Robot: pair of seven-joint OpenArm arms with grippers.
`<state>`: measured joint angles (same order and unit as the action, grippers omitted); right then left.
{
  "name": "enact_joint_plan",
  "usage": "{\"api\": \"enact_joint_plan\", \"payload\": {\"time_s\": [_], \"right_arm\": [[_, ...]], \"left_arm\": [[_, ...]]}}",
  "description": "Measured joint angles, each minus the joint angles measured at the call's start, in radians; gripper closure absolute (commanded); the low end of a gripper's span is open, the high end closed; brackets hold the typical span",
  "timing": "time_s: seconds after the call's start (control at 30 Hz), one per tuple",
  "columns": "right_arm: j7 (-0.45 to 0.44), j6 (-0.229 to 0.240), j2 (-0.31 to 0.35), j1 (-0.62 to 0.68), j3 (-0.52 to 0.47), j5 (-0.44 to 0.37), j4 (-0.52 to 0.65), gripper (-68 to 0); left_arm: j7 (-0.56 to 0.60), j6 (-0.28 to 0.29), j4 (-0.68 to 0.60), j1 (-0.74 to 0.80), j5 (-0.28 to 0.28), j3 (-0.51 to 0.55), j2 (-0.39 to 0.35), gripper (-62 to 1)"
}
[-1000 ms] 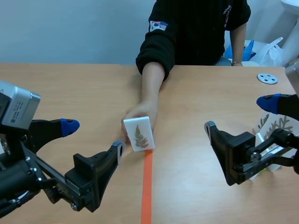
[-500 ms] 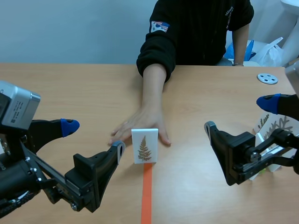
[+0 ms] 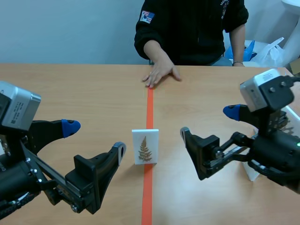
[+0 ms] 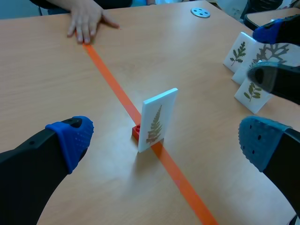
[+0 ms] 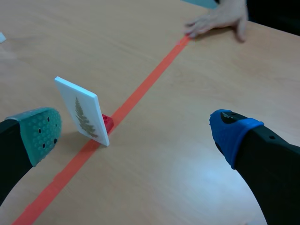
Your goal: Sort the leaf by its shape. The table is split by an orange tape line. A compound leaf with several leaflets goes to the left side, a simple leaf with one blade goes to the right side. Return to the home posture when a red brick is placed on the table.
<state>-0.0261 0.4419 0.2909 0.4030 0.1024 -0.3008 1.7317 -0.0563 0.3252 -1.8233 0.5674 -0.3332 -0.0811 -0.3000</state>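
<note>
Standing on the tape line point(image 3: 149, 108), the fern card point(image 3: 145, 146) is nearer the open left gripper point(image 3: 95, 138) than the open right gripper point(image 3: 208, 123).

White card point(image 3: 145, 136) — brown fern leaf point(image 3: 145, 149)

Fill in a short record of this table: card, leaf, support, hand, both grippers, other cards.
Card: white leaf card, upright on the orange tape line
Leaf: fern-like, many leaflets along one stem
Support: small red block at the card's base, behind it
Hand: a person's hand flat on the table at the line's far end
Left gripper: open, left of the card, not touching
Right gripper: open, right of the card, not touching
Other cards: standing on the table's right side
</note>
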Motion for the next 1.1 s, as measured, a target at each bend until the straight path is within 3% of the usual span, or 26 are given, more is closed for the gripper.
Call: {"api": "enact_joint_plan", "payload": {"time_s": [0.4, 0.67, 0.9, 1.03, 1.1], "right_arm": [[-0.135, 0.0, -0.01, -0.228, 0.236, 0.167, -0.302, -67.5], [-0.228, -0.006, -0.105, -0.356, 0.339, 0.281, -0.543, -67.5], [-0.263, -0.061, -0.176, -0.434, 0.401, 0.332, -0.682, -67.2], [-0.269, -0.091, -0.188, -0.449, 0.423, 0.337, -0.726, -51.7], [-0.268, -0.103, -0.188, -0.449, 0.433, 0.347, -0.736, -48.7]], "left_arm": [[0.0, 0.0, 0.0, 0.0, 0.0, 0.0, 0.0, -62.3], [0.0, 0.0, 0.0, 0.0, 0.0, 0.0, 0.0, -62.3], [0.0, 0.0, 0.0, 0.0, 0.0, 0.0, 0.0, -62.3], [0.0, 0.0, 0.0, 0.0, 0.0, 0.0, 0.0, -62.3], [0.0, 0.0, 0.0, 0.0, 0.0, 0.0, 0.0, -62.3]]}}
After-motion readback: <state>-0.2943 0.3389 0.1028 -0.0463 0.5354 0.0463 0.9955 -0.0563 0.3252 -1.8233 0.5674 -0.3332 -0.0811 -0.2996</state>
